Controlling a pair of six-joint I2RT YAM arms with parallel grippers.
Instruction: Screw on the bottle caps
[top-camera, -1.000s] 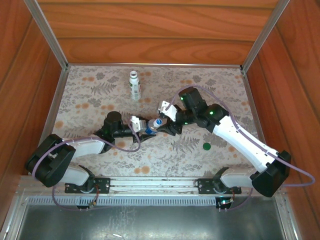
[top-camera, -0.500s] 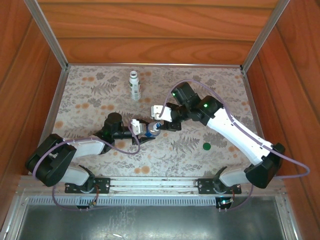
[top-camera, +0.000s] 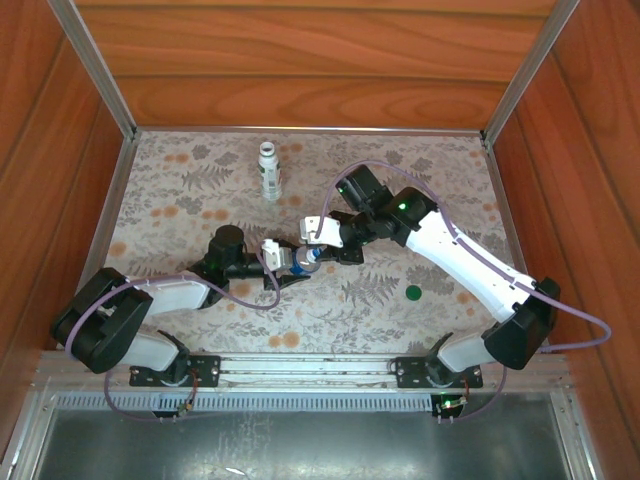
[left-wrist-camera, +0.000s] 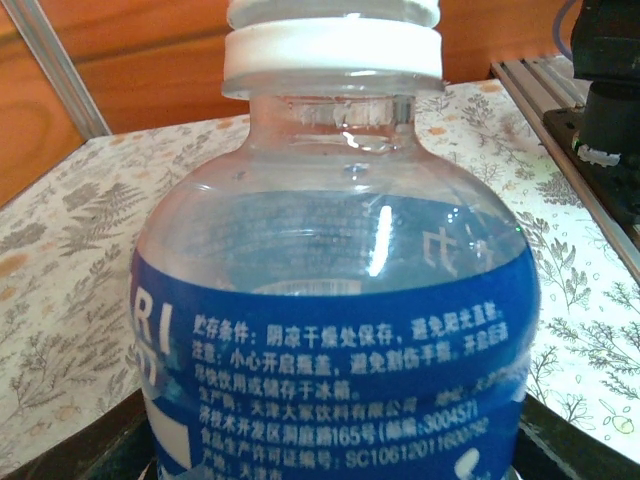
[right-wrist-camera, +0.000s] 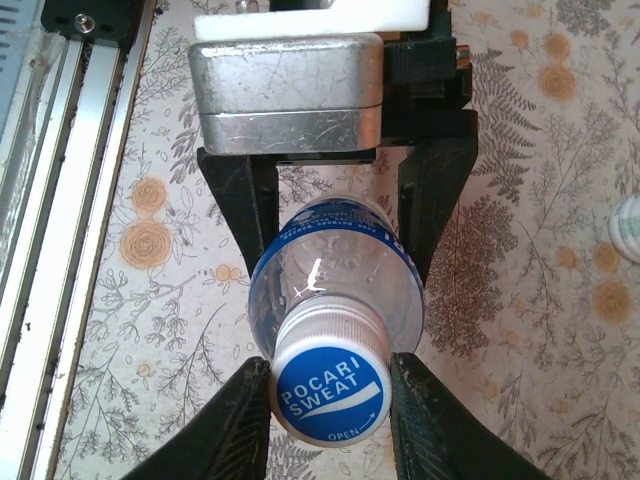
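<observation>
My left gripper (top-camera: 288, 263) is shut on the short clear bottle (top-camera: 301, 262) with the blue label (left-wrist-camera: 335, 340), which it holds well above the table. Its black fingers (right-wrist-camera: 436, 190) clamp the bottle's body (right-wrist-camera: 335, 265) from both sides. The blue cap (right-wrist-camera: 330, 393), printed POCARI SWEAT, sits on the bottle's neck. My right gripper (right-wrist-camera: 330, 400) is shut on it, a finger (right-wrist-camera: 238, 420) pressing each side. From above, the cap (top-camera: 313, 256) lies between the two wrists. The taller white bottle (top-camera: 269, 170) stands far back, uncapped. The dark green cap (top-camera: 413, 293) lies on the cloth to the right.
A floral cloth (top-camera: 180, 200) covers the table, walled by wood panels (top-camera: 300, 100) at the back and sides. An aluminium rail (top-camera: 300, 368) runs along the near edge. The right arm (top-camera: 450, 250) arches over the middle right.
The right arm has swung left and its wrist has turned, with the blue cap staying at the bottle's mouth. The left arm and bottle have held still.
</observation>
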